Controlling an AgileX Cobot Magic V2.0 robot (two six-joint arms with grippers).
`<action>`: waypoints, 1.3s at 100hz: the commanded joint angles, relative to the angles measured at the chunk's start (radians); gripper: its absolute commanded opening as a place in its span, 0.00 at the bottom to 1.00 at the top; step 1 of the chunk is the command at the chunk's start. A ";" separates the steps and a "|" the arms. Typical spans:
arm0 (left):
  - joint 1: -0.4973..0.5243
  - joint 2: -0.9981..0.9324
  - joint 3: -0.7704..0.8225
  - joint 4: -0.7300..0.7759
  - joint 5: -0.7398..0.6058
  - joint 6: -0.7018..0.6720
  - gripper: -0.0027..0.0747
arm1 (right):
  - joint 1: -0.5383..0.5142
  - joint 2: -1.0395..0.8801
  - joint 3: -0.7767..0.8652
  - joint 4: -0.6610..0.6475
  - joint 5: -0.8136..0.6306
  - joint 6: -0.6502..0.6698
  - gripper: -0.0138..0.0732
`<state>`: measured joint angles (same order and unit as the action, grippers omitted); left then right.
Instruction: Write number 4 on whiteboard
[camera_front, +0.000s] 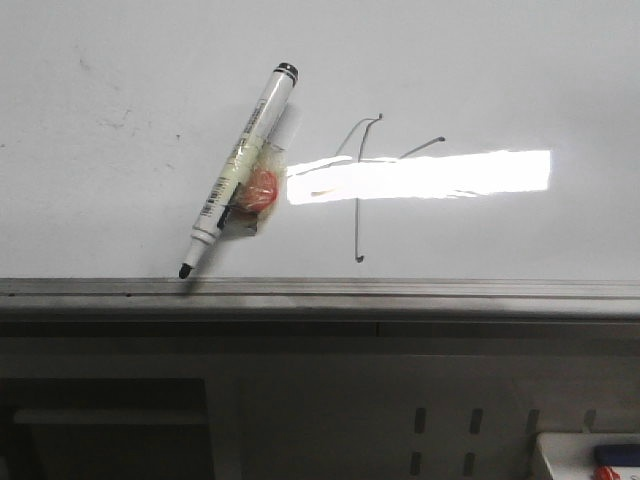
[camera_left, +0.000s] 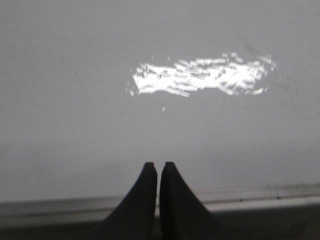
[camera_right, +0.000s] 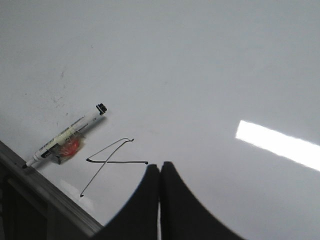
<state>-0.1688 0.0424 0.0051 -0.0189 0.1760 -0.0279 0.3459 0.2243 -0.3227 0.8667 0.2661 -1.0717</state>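
Note:
The whiteboard fills the front view, its grey bottom rail running across. The number 4 is drawn on it in thin dark strokes, partly washed out by a bright light reflection; the right wrist view shows the number 4 too. A white marker with a red lump taped to it leans on the board, uncapped tip down on the rail, held by nothing. My left gripper is shut and empty, facing bare board. My right gripper is shut and empty, held well back from the board.
Below the rail is a dark slotted panel. A white tray corner with red and blue items shows at the lower right of the front view. Faint smudges mark the board's left part.

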 joint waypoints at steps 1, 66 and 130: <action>0.003 -0.006 0.033 0.027 0.028 -0.022 0.01 | -0.005 0.008 -0.025 0.016 -0.062 0.002 0.08; 0.003 -0.071 0.033 0.012 0.121 -0.022 0.01 | -0.005 0.008 -0.025 0.016 -0.062 0.002 0.08; 0.003 -0.071 0.033 0.012 0.121 -0.022 0.01 | -0.083 0.001 0.179 -0.933 -0.271 1.104 0.08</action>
<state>-0.1671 -0.0057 0.0051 0.0000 0.3402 -0.0407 0.3025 0.2221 -0.1752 0.2635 0.0840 -0.3351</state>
